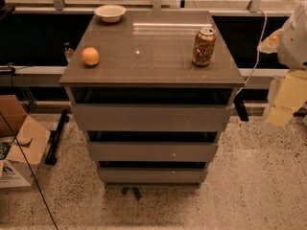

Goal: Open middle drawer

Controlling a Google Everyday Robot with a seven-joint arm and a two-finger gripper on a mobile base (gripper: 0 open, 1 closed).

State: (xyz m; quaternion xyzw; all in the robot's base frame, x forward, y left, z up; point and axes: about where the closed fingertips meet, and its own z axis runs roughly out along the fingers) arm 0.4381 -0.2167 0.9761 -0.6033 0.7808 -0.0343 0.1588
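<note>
The grey cabinet [152, 75] stands in the middle with three handleless grey drawer fronts stacked under its top. The middle drawer [152, 151] is the mid-sized front, between the tallest, widest front [151, 117] above and the shortest, narrowest front [152, 175] below. It sits in line with the others, with a dark gap above it. My gripper [280, 111] hangs at the far right, pale and blurred. It is off to the right of the cabinet at a height above the cabinet top and touches nothing.
On the cabinet top are an orange [90, 56] at the left, a drink can [204, 46] at the right and a white bowl [110, 13] at the back. A cardboard box [17, 145] and a black bar [56, 137] lie on the floor at the left. A window ledge runs behind.
</note>
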